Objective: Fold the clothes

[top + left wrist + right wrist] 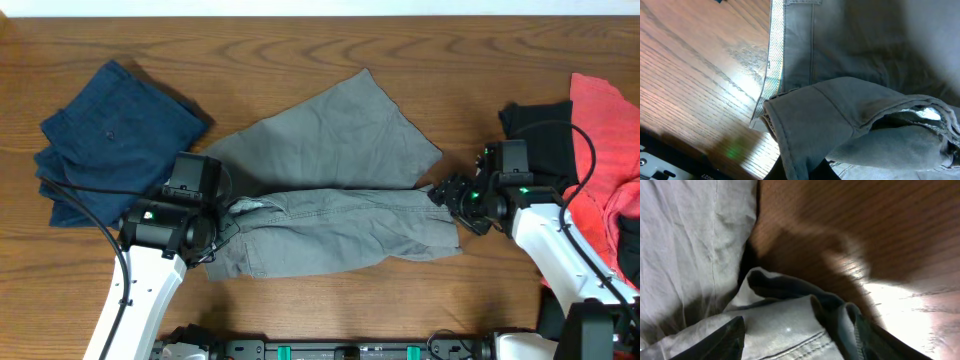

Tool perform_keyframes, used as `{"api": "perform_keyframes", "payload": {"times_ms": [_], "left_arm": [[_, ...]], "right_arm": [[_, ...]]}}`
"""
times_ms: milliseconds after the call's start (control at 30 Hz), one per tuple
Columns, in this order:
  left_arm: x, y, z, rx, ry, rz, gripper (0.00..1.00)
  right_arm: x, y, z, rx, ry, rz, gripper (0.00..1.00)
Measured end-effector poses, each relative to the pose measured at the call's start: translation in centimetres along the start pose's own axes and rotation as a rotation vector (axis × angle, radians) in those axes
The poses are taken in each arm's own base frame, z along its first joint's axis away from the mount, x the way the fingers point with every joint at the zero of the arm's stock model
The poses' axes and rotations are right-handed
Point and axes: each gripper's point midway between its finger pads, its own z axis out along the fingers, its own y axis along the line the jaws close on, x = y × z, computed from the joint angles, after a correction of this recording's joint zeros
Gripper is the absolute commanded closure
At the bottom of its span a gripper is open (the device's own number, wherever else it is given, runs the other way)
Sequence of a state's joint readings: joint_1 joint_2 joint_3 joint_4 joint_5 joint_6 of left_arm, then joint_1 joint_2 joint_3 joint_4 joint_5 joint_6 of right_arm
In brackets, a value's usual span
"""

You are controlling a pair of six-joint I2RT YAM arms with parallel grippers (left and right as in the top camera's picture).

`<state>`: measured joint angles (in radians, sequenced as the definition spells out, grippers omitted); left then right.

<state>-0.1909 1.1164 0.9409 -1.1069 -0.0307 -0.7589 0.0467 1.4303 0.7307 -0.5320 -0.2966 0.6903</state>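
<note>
The grey shorts [330, 140] lie spread across the middle of the table, one leg angled to the far right and the other lying along the near side. My left gripper [222, 215] is shut on a fold of the waist; in the left wrist view the grey cloth [840, 115] bunches between its dark fingers [774, 175], with the pale waistband lining [774, 65] beyond. At the near leg's hem my right gripper [445, 195] is open, and that hem [790, 325] lies loose between its wide-spread fingers [722, 340].
Folded navy shorts [110, 130] sit at the far left. A black piece [540, 125] and a coral-red piece [605, 150] are heaped at the right edge, just behind my right arm. Bare wooden table [300, 40] runs along the far side.
</note>
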Motion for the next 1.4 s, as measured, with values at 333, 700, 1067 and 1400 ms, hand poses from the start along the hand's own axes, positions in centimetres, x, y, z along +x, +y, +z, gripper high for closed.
{"api": "perform_keyframes", "payload": {"times_ms": [333,700,1067,1400], "left_arm": [[0.0,0.0,0.0,0.000,0.000,0.000,0.94],[0.0,0.0,0.0,0.000,0.001,0.000,0.94],[0.0,0.0,0.0,0.000,0.000,0.000,0.94],[0.1,0.1,0.0,-0.003,0.003,0.000,0.94]], "right_arm": [[1.1,0.8,1.0,0.001,0.032,-0.032,0.99],[0.6,0.7,-1.6,-0.012,-0.002,-0.039,0.99],[-3.8,7.9,-12.1,-0.186,-0.247,-0.257,0.76],[-1.5,1.8,-5.5,0.039,-0.055,-0.329,0.51]]}}
